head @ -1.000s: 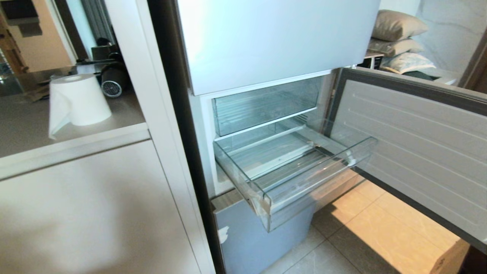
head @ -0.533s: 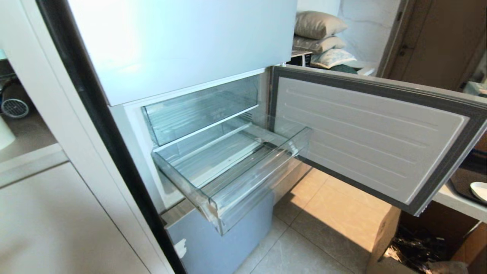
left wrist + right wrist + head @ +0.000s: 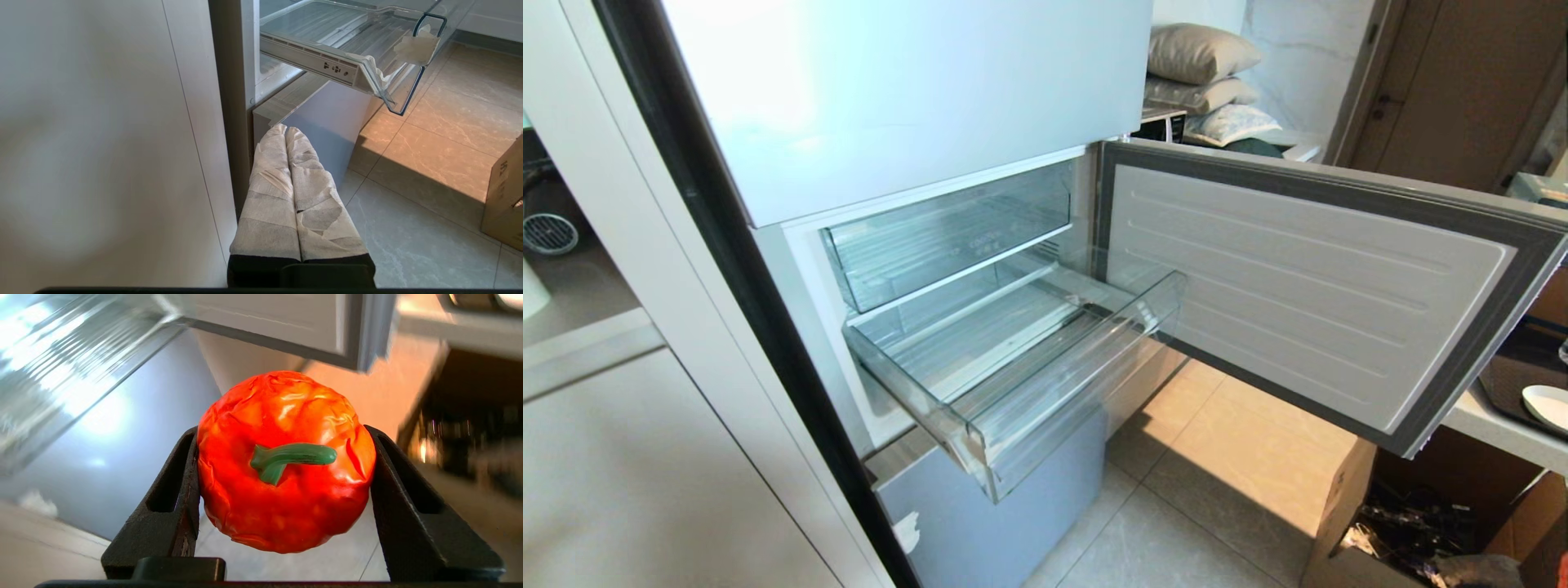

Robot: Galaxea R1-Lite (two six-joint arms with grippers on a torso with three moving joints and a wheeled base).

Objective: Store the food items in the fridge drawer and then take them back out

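1. Pale marbled floor tiles (image 3: 1176,539) run under a glossy blue-grey fridge (image 3: 907,90) whose middle door (image 3: 1307,286) stands swung wide, its ribbed white inner panel facing me.
2. From the head camera I see the wide, shallow, clear plastic fridge drawer (image 3: 1013,359) pulled well out, its ribbed floor bare and its stepped front lip hanging over the floor.
3. Above it a second clear drawer with a taller plain front (image 3: 947,237) sits pushed in.
4. My right gripper (image 3: 282,473) is clamped on the orange-red round toy fruit with a green stem (image 3: 282,465); both black fingers (image 3: 171,498) press its sides, stem facing the wrist camera.
5. That fruit is low, outside the drawer, with the blurred drawer and door edge beyond it.
6. My left gripper (image 3: 286,130) is closed on nothing, its cloth-wrapped fingers pressed together, low beside the fridge's lower blue panel (image 3: 327,122), under the drawer's corner.
7. A brown cardboard box (image 3: 1347,523) sits on the floor below the open door.
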